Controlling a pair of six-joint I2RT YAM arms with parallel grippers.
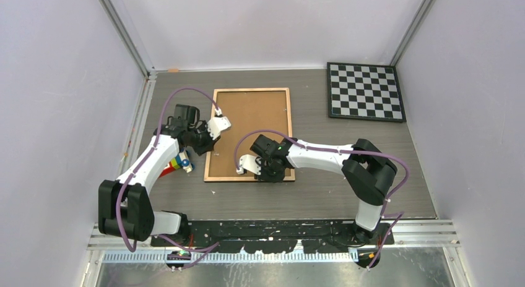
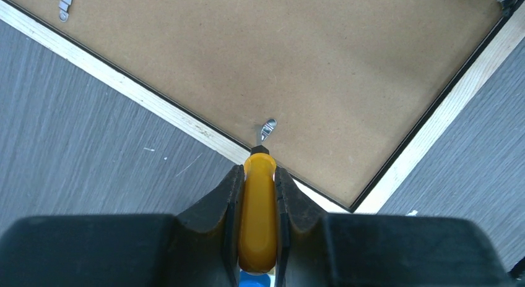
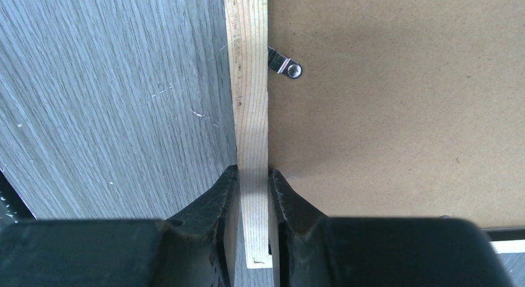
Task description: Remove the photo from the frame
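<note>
Brown backing board (image 1: 251, 123) faces up in the frame (image 1: 251, 89), flat on the table (image 1: 347, 188); photo hidden, can't see it. Left gripper (image 2: 259, 172) clamps a yellow-handled screwdriver (image 2: 259, 219), tip at a metal tab (image 2: 267, 130). Right gripper (image 3: 252, 175) pinches the frame's wood rim near a corner.

Checkered board (image 1: 365, 91): black-and-white squares with a black edge, lying flat at upper right of the top view.
Table (image 1: 347, 194): grey wood-grain top with small white flecks.
Yellow-handled tool (image 2: 259, 206): lower centre of the left wrist view; dark collar and bright metal tip at its upper end, blue below the yellow.
Walls (image 1: 62, 83): pale lilac, on three sides.
Rail (image 1: 427, 231): ribbed silver metal along the bottom edge.
</note>
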